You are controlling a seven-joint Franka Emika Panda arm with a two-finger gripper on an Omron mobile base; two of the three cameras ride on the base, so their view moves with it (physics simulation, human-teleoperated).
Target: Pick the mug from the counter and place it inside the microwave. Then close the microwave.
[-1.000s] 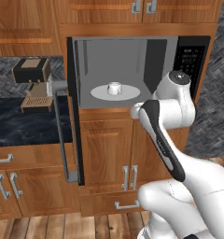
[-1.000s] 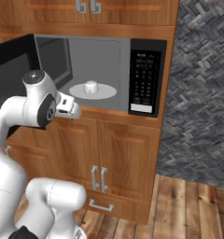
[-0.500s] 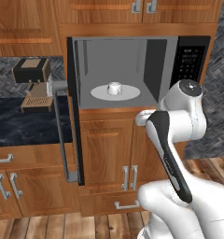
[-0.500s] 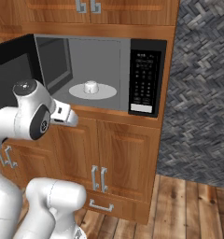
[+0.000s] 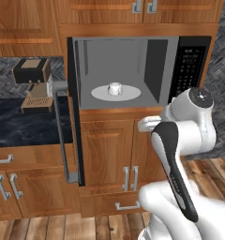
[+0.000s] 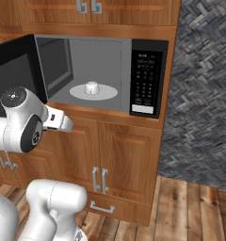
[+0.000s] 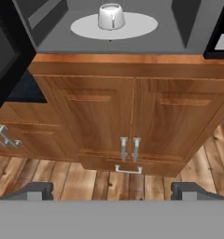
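The white mug (image 5: 115, 88) (image 6: 91, 87) (image 7: 110, 16) stands upright on the round light-grey turntable (image 5: 131, 93) inside the black microwave (image 5: 188, 70) (image 6: 145, 84). The microwave door (image 5: 73, 117) (image 6: 16, 75) hangs wide open to the left, its long silver handle (image 5: 60, 136) facing outward. My gripper (image 5: 145, 124) (image 6: 68, 124) (image 7: 115, 190) is outside the microwave, below and in front of its opening, level with the cabinet top. Its fingertips (image 7: 37, 189) stand far apart, open, with nothing between them. The black marble counter (image 5: 20, 124) lies to the left of the door.
A brown-and-black coffee machine (image 5: 32, 82) stands on the counter left of the open door. Wooden cabinet doors with silver handles (image 7: 129, 149) (image 6: 100, 180) sit below the microwave. A dark woven wall (image 6: 204, 84) rises on the right, over a plank floor (image 6: 190, 207).
My arm has drawn back and down from the microwave opening, the hand now lower and farther out. The mug has stayed on the turntable and the door has not moved.
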